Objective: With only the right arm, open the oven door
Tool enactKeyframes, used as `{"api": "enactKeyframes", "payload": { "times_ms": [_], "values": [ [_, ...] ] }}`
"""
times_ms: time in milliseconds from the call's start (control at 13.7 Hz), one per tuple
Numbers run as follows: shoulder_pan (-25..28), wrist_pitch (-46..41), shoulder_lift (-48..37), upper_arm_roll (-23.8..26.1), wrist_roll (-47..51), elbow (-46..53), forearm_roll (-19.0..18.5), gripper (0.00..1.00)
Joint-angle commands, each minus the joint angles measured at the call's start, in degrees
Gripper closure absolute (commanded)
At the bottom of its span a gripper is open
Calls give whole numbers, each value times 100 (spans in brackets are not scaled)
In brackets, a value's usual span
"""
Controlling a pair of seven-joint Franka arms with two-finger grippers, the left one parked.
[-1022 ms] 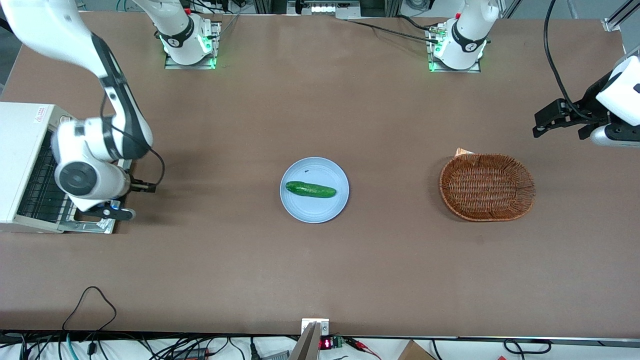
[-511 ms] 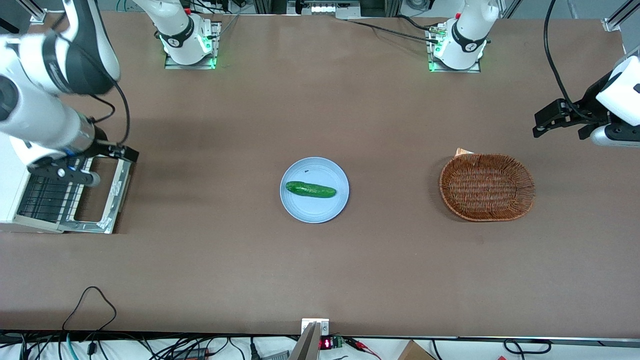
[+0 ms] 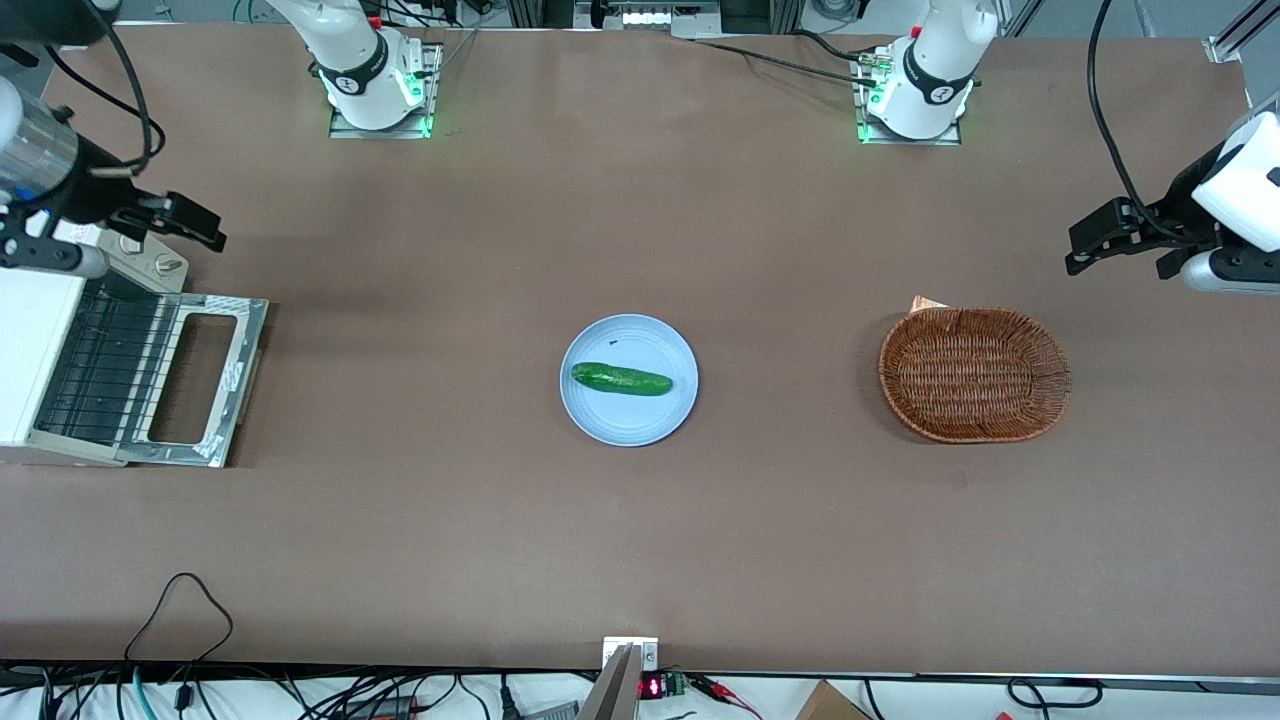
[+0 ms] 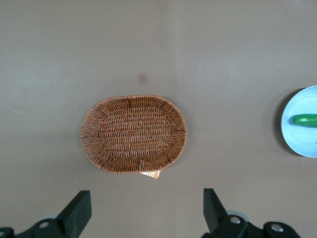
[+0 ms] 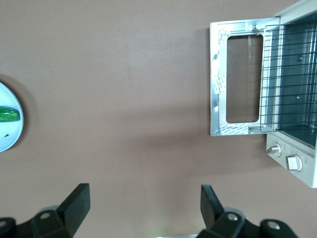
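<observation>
so the table [image 3: 640, 520] is the big brown thing under everything, and the toaster oven [image 3: 40, 340] sits at the working arm's end of it, below the claw and a bit nearer the front camera than it. the right arm [image 3: 45, 165] is lifted up over the oven's knob panel, nothing in contact.

the oven door [image 3: 205, 378] is already folded down flat on the table in front of the oven, glass up, wire rack [image 5: 292, 84] showing inside. looks done to me. it's a stiff metal frame on a hinge, probably light but springy near shut, and the glass is the fragile bit, so i'd only ever grab the bar handle along the free edge, the edge lying toward the plate.

the gripper [image 5: 143, 201] hangs well above the door, fingers spread wide, holding nothing.

plate [image 3: 628, 380] with a cucumber [image 3: 621, 379] lies near the middle of the table.
</observation>
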Motion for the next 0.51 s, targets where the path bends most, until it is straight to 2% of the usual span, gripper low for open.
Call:
{"api": "enactKeyframes", "payload": {
  "times_ms": [0,438],
  "values": [
    [-80,-44,15,97,-105,70,104,1],
    [-63,17,33,203,-105,70,16,1]
  ]
}}
